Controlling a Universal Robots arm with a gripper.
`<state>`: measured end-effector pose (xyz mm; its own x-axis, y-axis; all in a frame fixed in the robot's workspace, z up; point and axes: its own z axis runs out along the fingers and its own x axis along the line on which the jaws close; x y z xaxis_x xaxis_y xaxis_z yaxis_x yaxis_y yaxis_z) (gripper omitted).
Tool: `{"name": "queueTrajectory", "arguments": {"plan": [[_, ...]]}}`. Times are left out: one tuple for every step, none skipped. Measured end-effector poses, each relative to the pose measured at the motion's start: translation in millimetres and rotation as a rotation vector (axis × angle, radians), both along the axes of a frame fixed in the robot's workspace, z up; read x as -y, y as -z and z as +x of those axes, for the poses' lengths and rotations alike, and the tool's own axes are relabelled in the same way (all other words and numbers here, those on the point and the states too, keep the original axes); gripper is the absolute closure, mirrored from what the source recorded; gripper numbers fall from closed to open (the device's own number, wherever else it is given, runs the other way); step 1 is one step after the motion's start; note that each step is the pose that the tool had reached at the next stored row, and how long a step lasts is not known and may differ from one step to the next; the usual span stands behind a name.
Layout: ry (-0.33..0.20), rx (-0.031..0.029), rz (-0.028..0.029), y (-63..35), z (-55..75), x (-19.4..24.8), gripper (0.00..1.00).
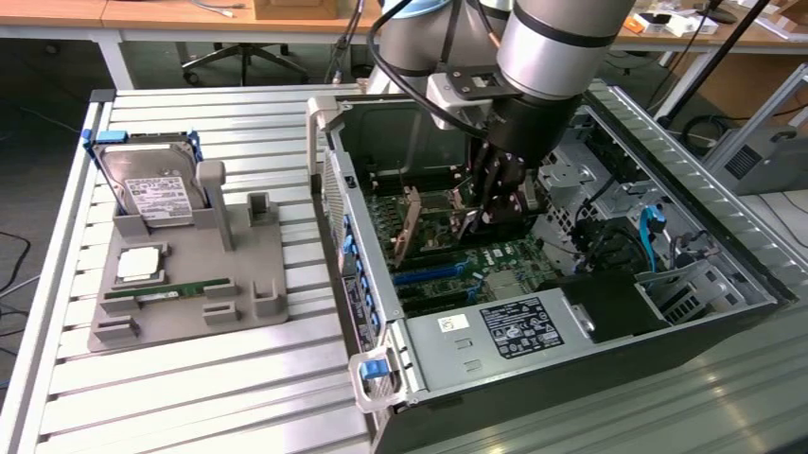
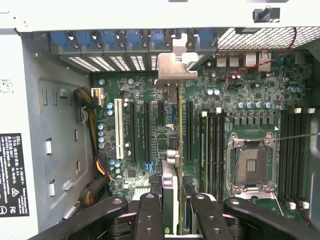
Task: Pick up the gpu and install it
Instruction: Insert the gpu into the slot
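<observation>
Fingers partly closed, clamping the gpu edge-on – silver bracket at the case's rear slots, above the motherboard.

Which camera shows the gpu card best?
The wrist view: it looks straight down the gpu, standing edge-on between the claw's fingers, its silver bracket by the case's rear slots. In the exterior view the gpu is a thin brown board inside the case, partly behind the arm.
</observation>
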<state>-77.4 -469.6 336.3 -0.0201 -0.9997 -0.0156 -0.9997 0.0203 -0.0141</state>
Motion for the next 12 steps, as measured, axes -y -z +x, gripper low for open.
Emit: {"name": "queueTrajectory", "arguments": {"plan": [[0.000,0.0000,-0.0004,0.1,0.0,0.0,0.73],[0.000,0.0000,-0.0011,0.4,0.0,0.1,0.73],[0.000,0.0000,-0.0019,0.7,0.0,0.2,0.73],[0.000,0.0000,-0.0025,0.9,0.0,0.2,0.73],[0.000,0.0000,-0.0030,1.1,0.0,0.3,0.73],[0.000,0.0000,-0.0036,1.2,0.0,0.3,0.73],[0.000,0.0000,-0.0041,1.4,0.0,0.3,0.73],[0.000,0.0000,-0.0045,1.6,0.0,0.4,0.73],[0.000,0.0000,-0.0050,1.7,0.0,0.4,0.73],[0.000,0.0000,-0.0057,1.9,0.0,0.5,0.73],[0.000,0.0000,-0.0062,2.1,0.0,0.5,0.73],[0.000,0.0000,-0.0067,2.3,0.0,0.5,0.73]]}}
